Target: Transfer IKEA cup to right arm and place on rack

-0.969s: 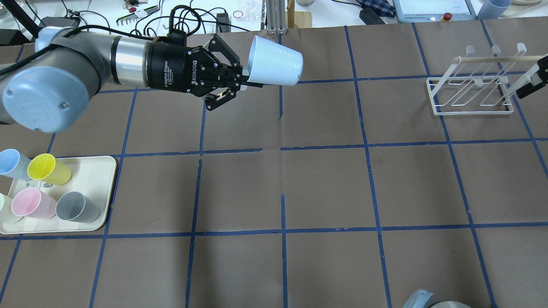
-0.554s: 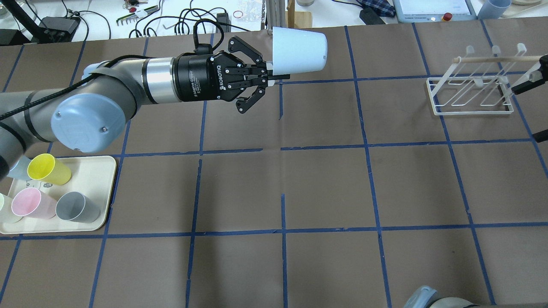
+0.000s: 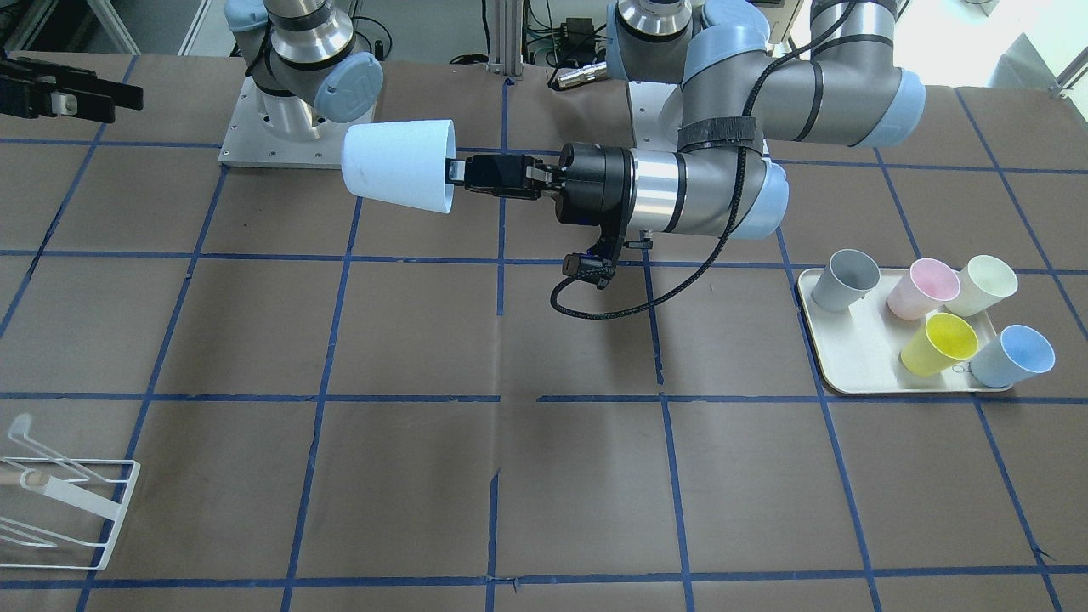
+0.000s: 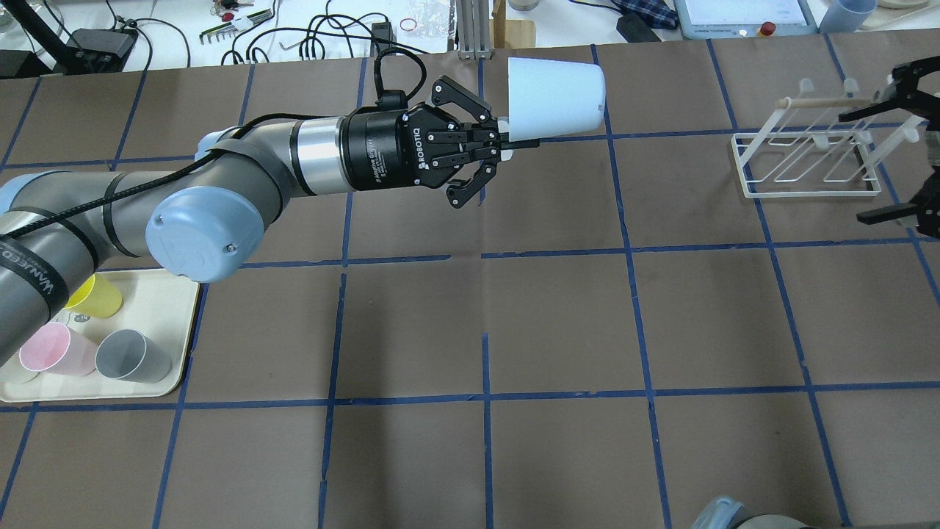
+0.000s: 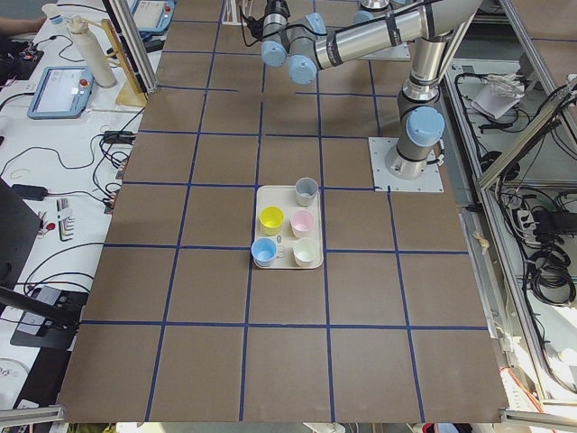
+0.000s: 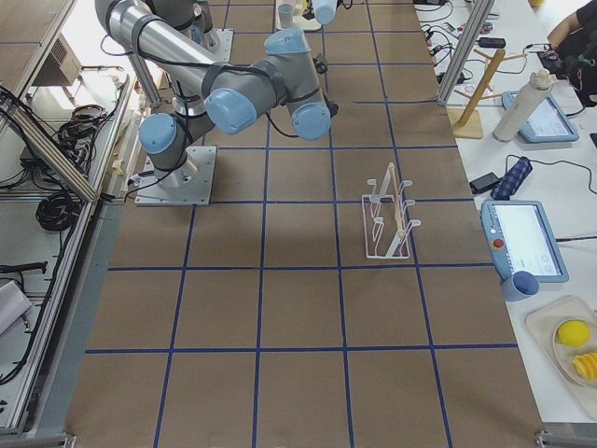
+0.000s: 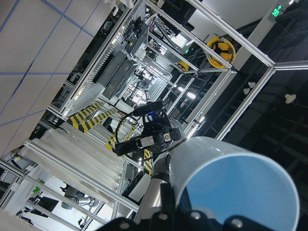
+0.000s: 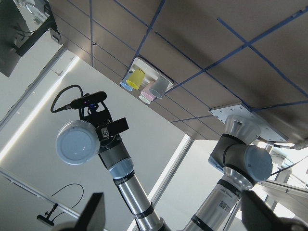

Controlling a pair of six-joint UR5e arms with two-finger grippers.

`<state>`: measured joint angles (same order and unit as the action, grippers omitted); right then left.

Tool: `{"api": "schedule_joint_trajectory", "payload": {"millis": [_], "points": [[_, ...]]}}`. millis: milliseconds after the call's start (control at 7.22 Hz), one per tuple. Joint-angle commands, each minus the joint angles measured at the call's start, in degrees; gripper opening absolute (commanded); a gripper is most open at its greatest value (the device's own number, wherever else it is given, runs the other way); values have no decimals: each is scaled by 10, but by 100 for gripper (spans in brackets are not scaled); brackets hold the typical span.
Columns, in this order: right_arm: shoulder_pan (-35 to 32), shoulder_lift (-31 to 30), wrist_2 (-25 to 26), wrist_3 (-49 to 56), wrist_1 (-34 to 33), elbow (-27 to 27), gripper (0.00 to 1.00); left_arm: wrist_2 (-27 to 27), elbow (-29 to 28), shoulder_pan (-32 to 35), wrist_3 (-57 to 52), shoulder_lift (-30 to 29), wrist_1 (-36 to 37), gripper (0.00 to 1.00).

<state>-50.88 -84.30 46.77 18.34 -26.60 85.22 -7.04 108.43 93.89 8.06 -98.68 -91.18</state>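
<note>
My left gripper (image 4: 505, 141) is shut on the rim of the pale blue IKEA cup (image 4: 554, 99) and holds it on its side in the air over the far middle of the table, base pointing right. The cup also shows in the front view (image 3: 395, 164) and in the left wrist view (image 7: 231, 183). My right gripper (image 4: 855, 167) is open at the right edge, nearer to me than the white wire rack (image 4: 808, 158), facing the cup. The right wrist view shows its fingers (image 8: 94, 216) spread wide and the cup's base (image 8: 77, 142) far ahead.
A cream tray (image 3: 850, 365) on my left holds a second pale blue cup (image 3: 1016, 357), plus yellow (image 3: 939, 340), pink (image 3: 922, 289), grey (image 3: 841, 279) and cream (image 3: 986, 285) cups. Cables and tools lie past the table's far edge (image 4: 294, 29).
My left arm has stretched further right, carrying the cup right. My right gripper has come further into view at the right edge, spread open.
</note>
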Motion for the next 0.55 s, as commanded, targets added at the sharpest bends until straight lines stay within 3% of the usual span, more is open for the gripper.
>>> {"api": "schedule_joint_trajectory", "payload": {"millis": [0,277,415], "points": [[-71,-6,-94,-3,3,-1,100,-32,0,15,-2,-19,11,0],[-142,-11,-194,-6,2,-1,100,-33,-1,20,-2,-27,19,0],[-176,-6,-214,-8,2,0,100,-39,-1,22,-2,-28,20,0]]}}
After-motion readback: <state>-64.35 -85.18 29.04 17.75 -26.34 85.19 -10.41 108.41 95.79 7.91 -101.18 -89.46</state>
